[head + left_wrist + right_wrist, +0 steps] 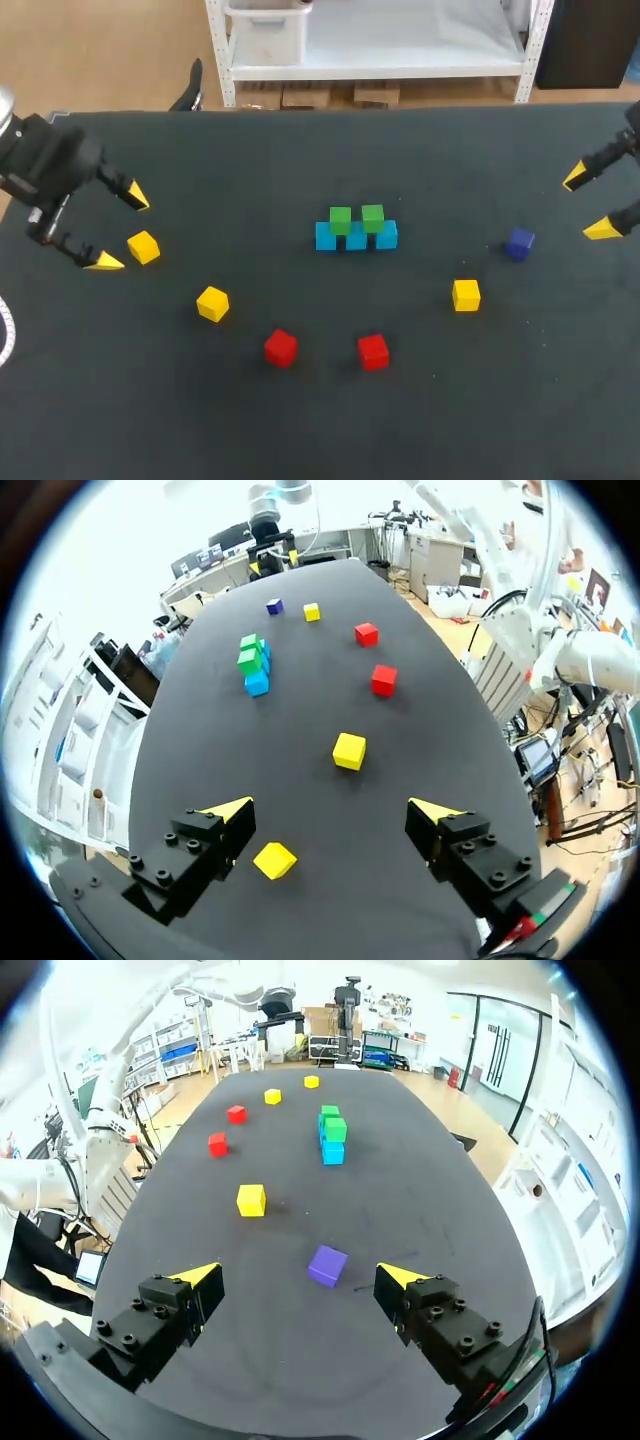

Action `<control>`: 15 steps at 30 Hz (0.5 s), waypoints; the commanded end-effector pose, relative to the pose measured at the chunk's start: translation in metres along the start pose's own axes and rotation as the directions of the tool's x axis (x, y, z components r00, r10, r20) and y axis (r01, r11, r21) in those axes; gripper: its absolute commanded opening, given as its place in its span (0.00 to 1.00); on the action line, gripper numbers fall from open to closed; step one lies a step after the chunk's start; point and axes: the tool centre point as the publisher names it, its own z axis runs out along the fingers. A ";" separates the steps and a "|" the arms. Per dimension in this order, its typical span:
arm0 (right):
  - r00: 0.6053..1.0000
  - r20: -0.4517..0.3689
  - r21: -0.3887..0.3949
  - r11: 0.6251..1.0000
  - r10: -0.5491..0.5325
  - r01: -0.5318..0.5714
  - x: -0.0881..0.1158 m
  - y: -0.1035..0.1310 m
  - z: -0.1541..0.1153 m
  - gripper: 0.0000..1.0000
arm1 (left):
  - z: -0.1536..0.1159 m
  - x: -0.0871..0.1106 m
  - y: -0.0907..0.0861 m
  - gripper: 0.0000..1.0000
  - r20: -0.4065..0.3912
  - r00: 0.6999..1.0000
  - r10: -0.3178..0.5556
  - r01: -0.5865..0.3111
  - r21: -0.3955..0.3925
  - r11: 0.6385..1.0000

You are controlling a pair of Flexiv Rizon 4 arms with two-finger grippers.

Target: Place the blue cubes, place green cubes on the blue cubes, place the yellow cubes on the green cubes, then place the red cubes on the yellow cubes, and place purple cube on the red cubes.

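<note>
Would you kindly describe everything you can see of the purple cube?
The purple cube is a small, plain, matte-looking block with crisp edges. It sits flat on the dark table, turned slightly askew, on its own: nothing but the table touches it. It lies just ahead of the right gripper, whose fingers stand open, with a yellow cube nearest.

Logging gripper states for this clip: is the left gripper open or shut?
Open. The left gripper has its fingers wide apart; the yellow cube lying on the table below them is not clamped.
</note>
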 end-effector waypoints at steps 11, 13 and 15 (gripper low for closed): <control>1.000 0.003 -0.001 1.000 -0.001 0.001 0.001 -0.001 0.001 1.00 | 0.003 -0.010 -0.002 1.00 -0.057 0.991 0.119 -0.113 0.092 0.989; 1.000 0.003 -0.001 1.000 -0.001 0.001 0.001 -0.001 0.001 1.00 | 0.012 -0.015 -0.006 1.00 -0.064 0.987 0.150 -0.141 0.119 0.983; 1.000 0.003 -0.001 1.000 -0.001 0.001 0.001 -0.001 0.001 1.00 | 0.021 -0.020 -0.011 1.00 -0.051 0.985 0.167 -0.159 0.135 0.978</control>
